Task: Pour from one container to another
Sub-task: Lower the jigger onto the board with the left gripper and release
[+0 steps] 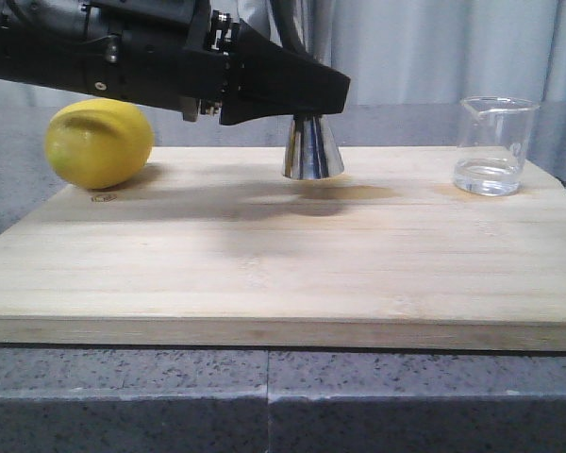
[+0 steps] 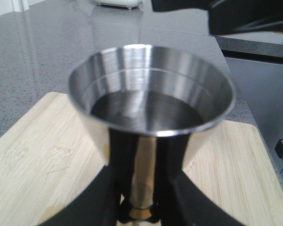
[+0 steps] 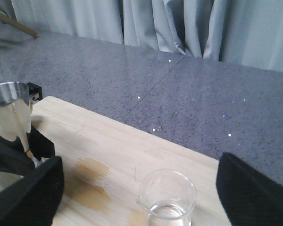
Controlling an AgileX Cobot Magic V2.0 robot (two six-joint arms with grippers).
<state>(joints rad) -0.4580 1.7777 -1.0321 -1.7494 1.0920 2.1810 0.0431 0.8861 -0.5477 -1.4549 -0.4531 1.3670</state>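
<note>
Your wooden cutting board (image 1: 264, 274) carries everything here, lying on a speckled grey countertop (image 1: 264, 396), so read every position off its edges. Next in size is your left arm, which reaches in from the left over the back edge, its left gripper (image 2: 140, 188) closed around the narrow waist of the steel hourglass cup (image 1: 312, 149); the left wrist view shows the 2 fingers (image 2: 108, 188) pressing in on either side of that waist, with dark liquid sitting in the upper bowl. You're probably holding it at the waist because that is the slimmest, most secure place to pinch, and upright so nothing spills; the base looks just at or barely above the board near the middle of the back edge, and you can't tell which. The lemon (image 1: 98, 143) rests by the back-left corner, out of the way. The small glass beaker (image 1: 494, 146) stands upright by the back-right corner with a little clear liquid in the bottom. Your right gripper (image 3: 146, 188) hovers near it with its 2 pads spread wide, the beaker standing beyond and below them, held by neither. A faint damp stain (image 3: 92, 188) lies between cup and beaker.
</note>
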